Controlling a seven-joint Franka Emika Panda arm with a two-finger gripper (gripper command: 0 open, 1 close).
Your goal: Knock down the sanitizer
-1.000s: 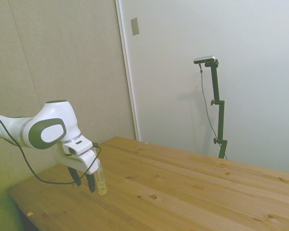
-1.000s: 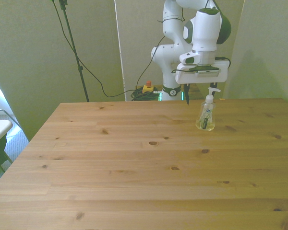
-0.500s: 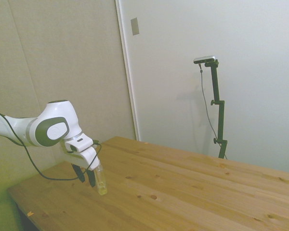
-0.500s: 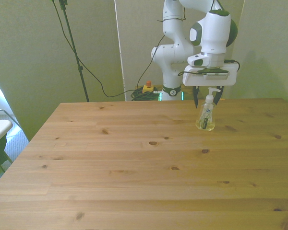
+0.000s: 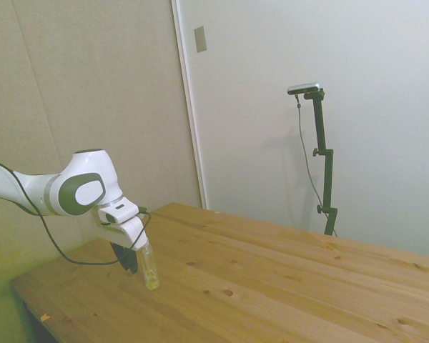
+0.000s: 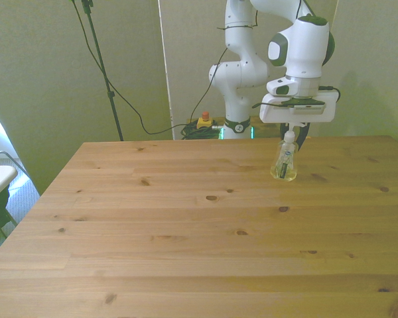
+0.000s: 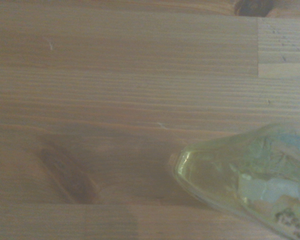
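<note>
Shifting toward the front view's right, the gripper (image 6: 297,136) now sits directly behind the upright sanitizer (image 6: 284,158), upper right of frame on the table (image 6: 186,225); finger spacing cannot be determined. Contact appears imminent.

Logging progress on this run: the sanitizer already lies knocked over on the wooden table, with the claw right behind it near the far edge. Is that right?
Not quite. The sanitizer has not been knocked over; it stands on its base on the wooden table, as the front view shows, leaning a little in the side view. The rest holds: the claw is right behind it near the far edge.
</note>
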